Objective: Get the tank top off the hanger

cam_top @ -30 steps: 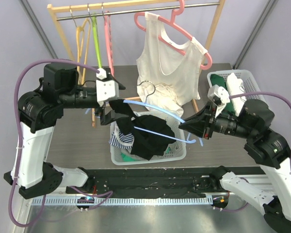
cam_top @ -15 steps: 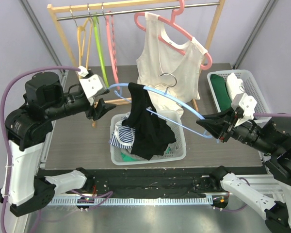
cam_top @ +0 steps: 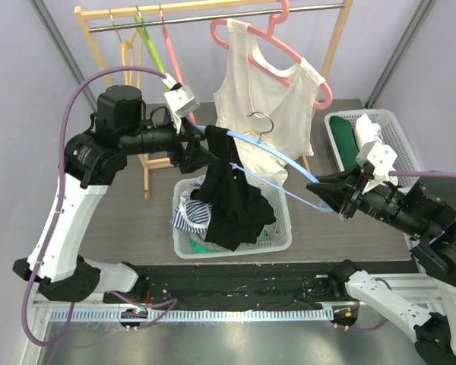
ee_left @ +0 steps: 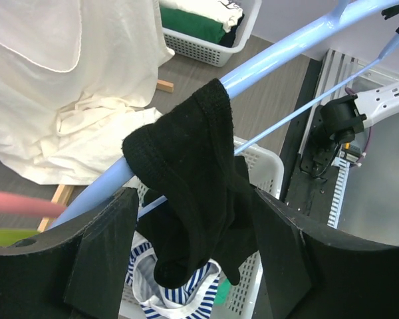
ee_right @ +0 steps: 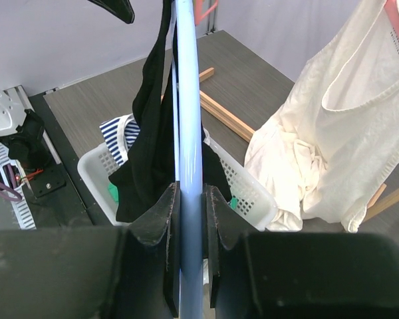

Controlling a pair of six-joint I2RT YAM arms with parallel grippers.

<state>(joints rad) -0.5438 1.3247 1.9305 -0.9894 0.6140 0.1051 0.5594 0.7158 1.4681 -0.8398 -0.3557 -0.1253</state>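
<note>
Above basket [cam_top: 277, 242]: right pincer [cam_top: 325, 195] clamps hanger [cam_top: 281, 160], left pincer [cam_top: 202, 149] agape; tank top [cam_top: 228, 199] hides shoulder.

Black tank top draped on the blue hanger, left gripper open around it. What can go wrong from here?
1. The left gripper stands open around the black tank top. Closing may pinch the blue hanger along with the cloth.
2. The right gripper holds the hanger only at its far end, so a pull on the strap may twist it loose.
3. The hanger's metal hook sits close to the white tank top and may snag it.
</note>
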